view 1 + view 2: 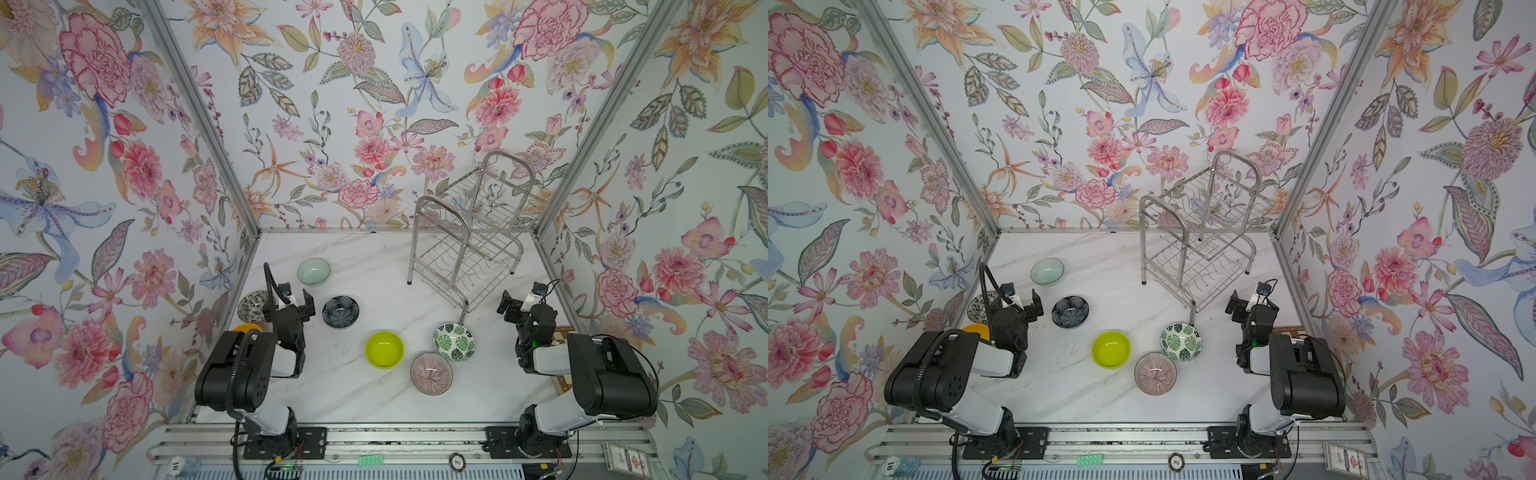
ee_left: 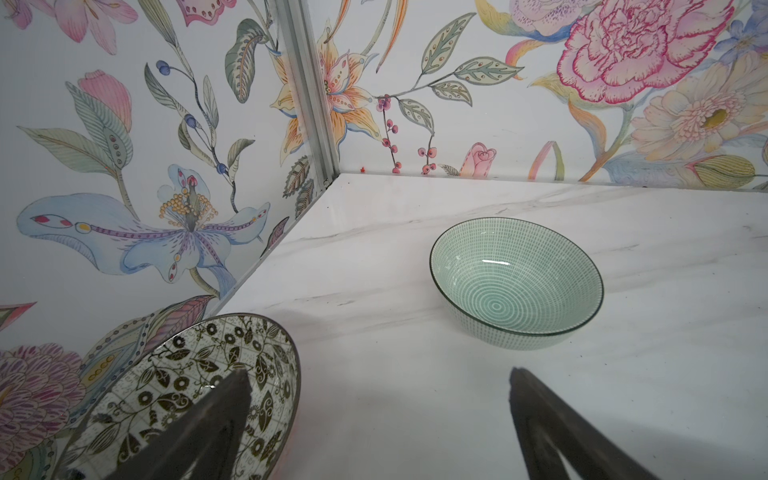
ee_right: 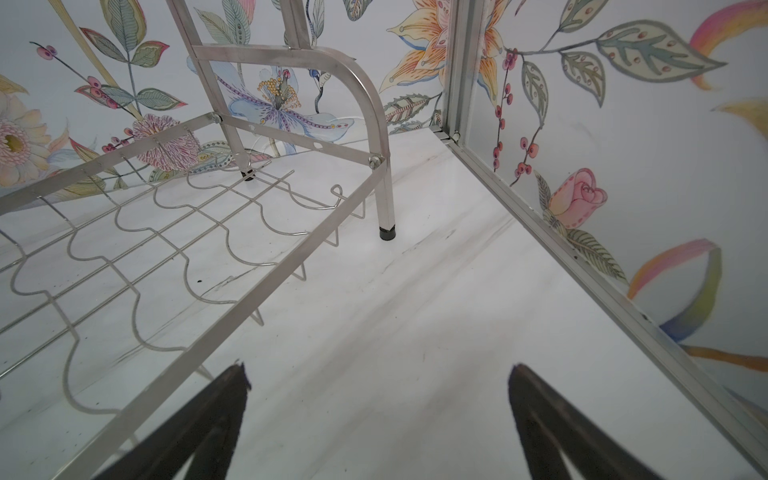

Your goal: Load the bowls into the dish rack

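The left tool [image 1: 296, 297] and right tool [image 1: 519, 297] both gape wide, holding nothing. The dish rack [image 1: 465, 249] stands far right on the surface [image 1: 374, 399]. The bowls sit left of and nearer than it, from the celadon bowl [image 1: 313, 271] to the pink striped bowl [image 1: 431, 373].

- walls [image 1: 332, 104]: three sides, floral print on a pale ground, with pink, orange and blue blooms
- posts [image 1: 200, 112]: aluminium profile at both back corners, splaying outward in both top views
- table [image 1: 353, 395]: white marble look, grey veins, glossy, soft shadows only
- rail [image 1: 395, 434]: aluminium, runs along the front edge
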### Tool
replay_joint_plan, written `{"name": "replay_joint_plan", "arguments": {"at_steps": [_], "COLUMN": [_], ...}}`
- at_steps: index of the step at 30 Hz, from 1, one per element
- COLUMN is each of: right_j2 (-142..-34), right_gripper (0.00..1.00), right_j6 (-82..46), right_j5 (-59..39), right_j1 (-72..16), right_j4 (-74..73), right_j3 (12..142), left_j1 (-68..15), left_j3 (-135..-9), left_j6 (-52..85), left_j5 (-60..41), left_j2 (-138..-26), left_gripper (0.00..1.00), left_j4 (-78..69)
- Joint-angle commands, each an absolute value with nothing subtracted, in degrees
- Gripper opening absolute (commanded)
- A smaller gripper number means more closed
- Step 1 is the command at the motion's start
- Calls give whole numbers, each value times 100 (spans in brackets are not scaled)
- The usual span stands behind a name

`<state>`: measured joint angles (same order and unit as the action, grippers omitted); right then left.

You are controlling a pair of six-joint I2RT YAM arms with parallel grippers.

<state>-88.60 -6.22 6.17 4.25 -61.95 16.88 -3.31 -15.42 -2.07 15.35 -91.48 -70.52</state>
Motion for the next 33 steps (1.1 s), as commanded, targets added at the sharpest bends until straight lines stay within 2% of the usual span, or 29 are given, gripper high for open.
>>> {"name": "replay_joint_plan", "arguments": {"at_steps": [1,33], "right_j2": [-8860,-8856], "right_gripper": [99,99], "right_j6": [-554,-581], "right_j5": [556,653], "right_j1": [431,431], "right_j4": [-6161,-6196], "right_j3": [1758,1741], "left_j1": [-282,-279], "left_j3": [-1556,-1555], "left_j6": [-150,-145], "left_j5": [1513,1507], "left_j2": [-9071,-9074], "left_gripper": [99,99], "left_j4": [-7093,-7093]}}
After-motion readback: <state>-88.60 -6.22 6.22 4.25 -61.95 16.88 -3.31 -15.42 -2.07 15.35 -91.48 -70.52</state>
